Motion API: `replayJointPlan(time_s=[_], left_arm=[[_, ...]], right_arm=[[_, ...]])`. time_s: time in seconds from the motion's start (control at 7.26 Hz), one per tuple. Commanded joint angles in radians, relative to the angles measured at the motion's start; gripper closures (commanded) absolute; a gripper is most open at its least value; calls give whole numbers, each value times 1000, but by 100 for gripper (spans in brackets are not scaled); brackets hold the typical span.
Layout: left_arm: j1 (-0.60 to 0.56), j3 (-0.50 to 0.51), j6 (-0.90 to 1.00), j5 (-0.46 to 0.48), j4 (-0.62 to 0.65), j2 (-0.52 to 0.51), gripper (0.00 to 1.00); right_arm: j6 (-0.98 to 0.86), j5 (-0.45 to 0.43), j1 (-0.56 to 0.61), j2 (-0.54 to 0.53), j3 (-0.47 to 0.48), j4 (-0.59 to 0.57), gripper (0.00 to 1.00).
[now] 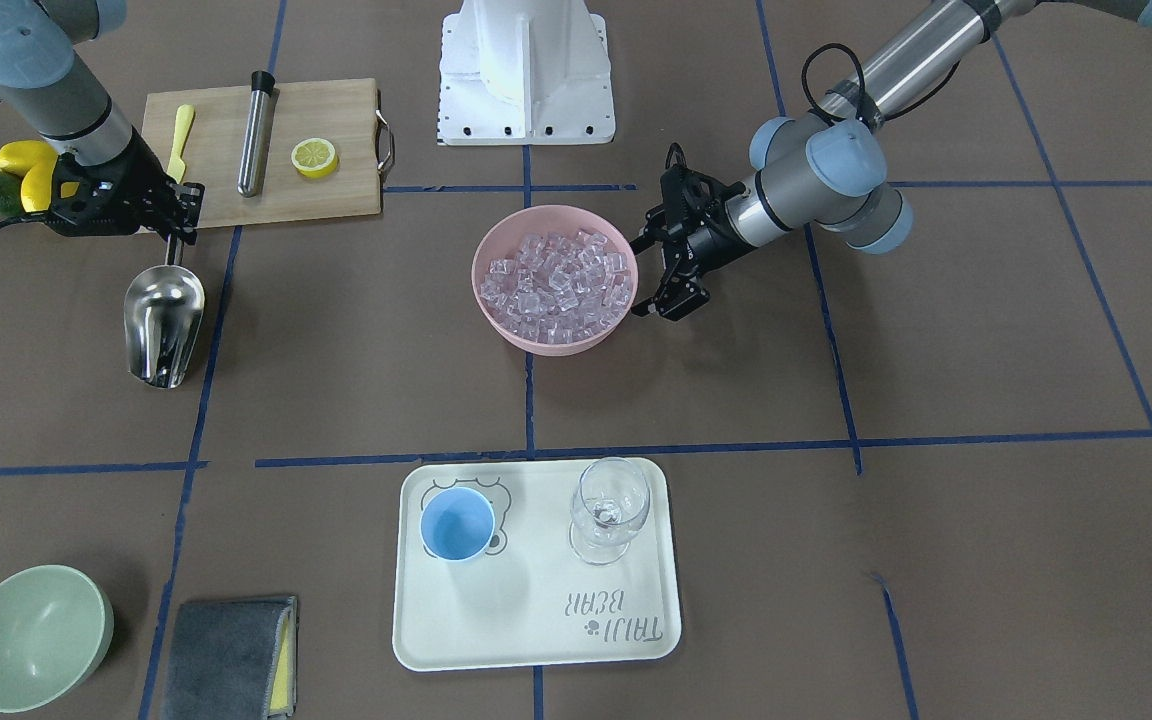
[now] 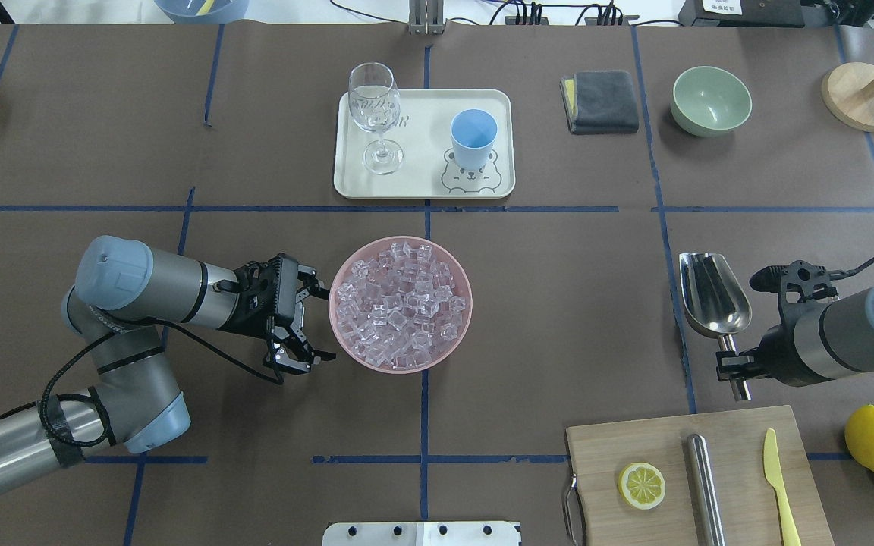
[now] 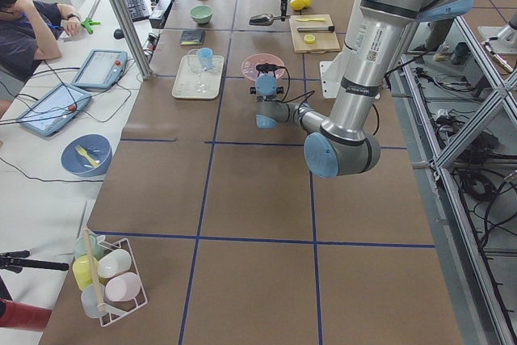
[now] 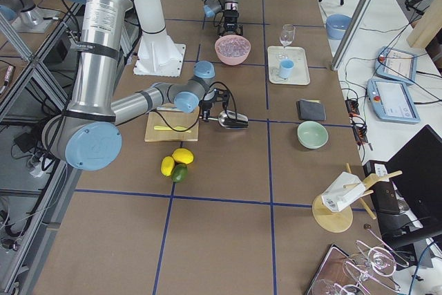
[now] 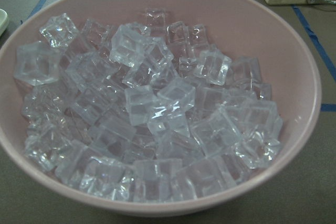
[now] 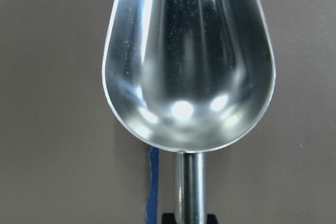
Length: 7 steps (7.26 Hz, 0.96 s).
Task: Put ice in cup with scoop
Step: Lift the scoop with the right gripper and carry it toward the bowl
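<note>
Filling the left wrist view, ice heaps the pink bowl; overhead, the left gripper gapes wide beside it; the right gripper clamps the scoop handle.

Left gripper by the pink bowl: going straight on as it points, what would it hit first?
Most likely the side wall of the pink bowl: the left gripper aims straight at it, with the ice behind that wall. Height is unclear.
</note>
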Motion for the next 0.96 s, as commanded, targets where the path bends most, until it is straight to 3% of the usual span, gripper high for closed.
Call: replayJointPlan(time_s=[0.0,0.55,0.83], left_arm=[[0,0,0,0,0,1,0],[0,0,-57,5,0,-16,0],[0,0,-57,5,0,-15,0]], right_arm=[[-308,-33,9,1,34,-3,100],[-471,-40,-1,9,75,-3,100],[-663,-38,2,16,97,-5,100]])
